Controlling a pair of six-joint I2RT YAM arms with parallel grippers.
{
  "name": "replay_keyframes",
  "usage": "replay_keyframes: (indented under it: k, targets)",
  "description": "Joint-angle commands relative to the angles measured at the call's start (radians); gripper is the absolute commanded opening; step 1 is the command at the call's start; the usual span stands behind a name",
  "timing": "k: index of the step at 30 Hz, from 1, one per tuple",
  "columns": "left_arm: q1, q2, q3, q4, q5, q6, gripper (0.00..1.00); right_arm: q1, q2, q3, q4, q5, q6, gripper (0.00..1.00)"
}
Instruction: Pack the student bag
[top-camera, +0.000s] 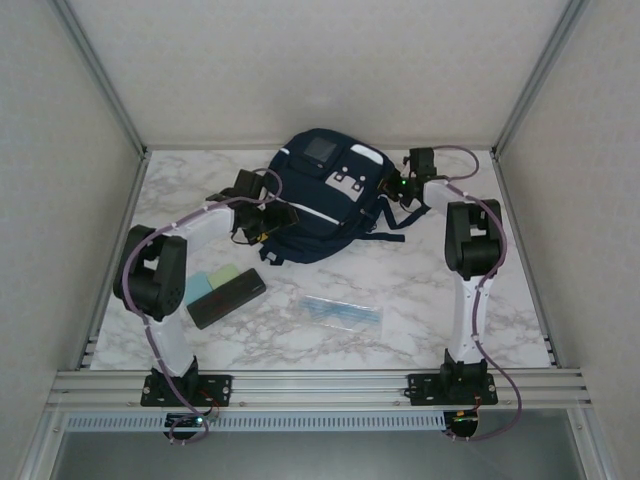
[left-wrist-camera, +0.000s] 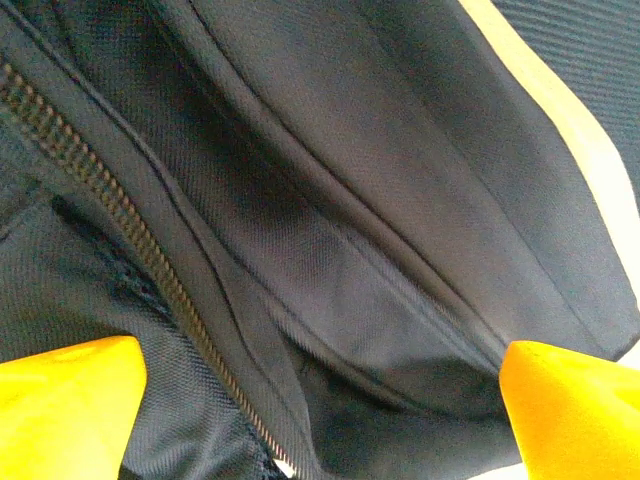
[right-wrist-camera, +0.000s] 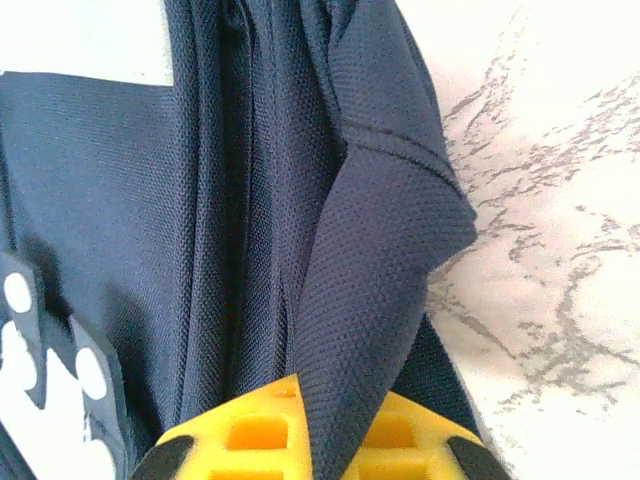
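Observation:
The student bag (top-camera: 320, 200), dark navy with white stripes and grey patches, lies at the back middle of the marble table (top-camera: 430, 300). My left gripper (top-camera: 272, 215) is at the bag's left side. In the left wrist view it (left-wrist-camera: 320, 410) stands open, its yellow fingertips (left-wrist-camera: 65, 405) wide apart over the bag's fabric (left-wrist-camera: 380, 200) and a zipper (left-wrist-camera: 120, 215). My right gripper (top-camera: 395, 190) is at the bag's right edge. In the right wrist view it (right-wrist-camera: 340, 425) is shut on a raised fold of the bag's fabric (right-wrist-camera: 385, 250).
In front of the bag, at the left, lie a black flat case (top-camera: 227, 297) and pale green and blue pads (top-camera: 213, 283). A clear sleeve with a light blue face mask lies near the middle. Metal frame posts and walls enclose the table.

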Motion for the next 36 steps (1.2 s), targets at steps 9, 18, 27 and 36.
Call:
replay_keyframes:
  k: [9, 18, 27, 36]
  targets:
    - [-0.02, 0.279, 0.24, 0.179, -0.077, -0.013, 0.88, 0.049, -0.478, -0.613, 0.209, 0.049, 0.172, 0.0]
    - [-0.034, 0.222, 0.426, -0.16, -0.178, 0.156, 0.88, 0.25, -0.516, -0.796, 0.372, 0.257, 0.399, 0.0]
    - [-0.204, -0.004, 0.298, -0.334, -0.305, 0.197, 0.88, 0.341, -0.448, -0.804, 0.504, 0.33, 0.511, 0.0]
    - [-0.383, 0.061, 0.329, -0.369, -0.349, 0.135, 0.84, 0.404, -0.425, -0.839, 0.574, 0.403, 0.647, 0.0]
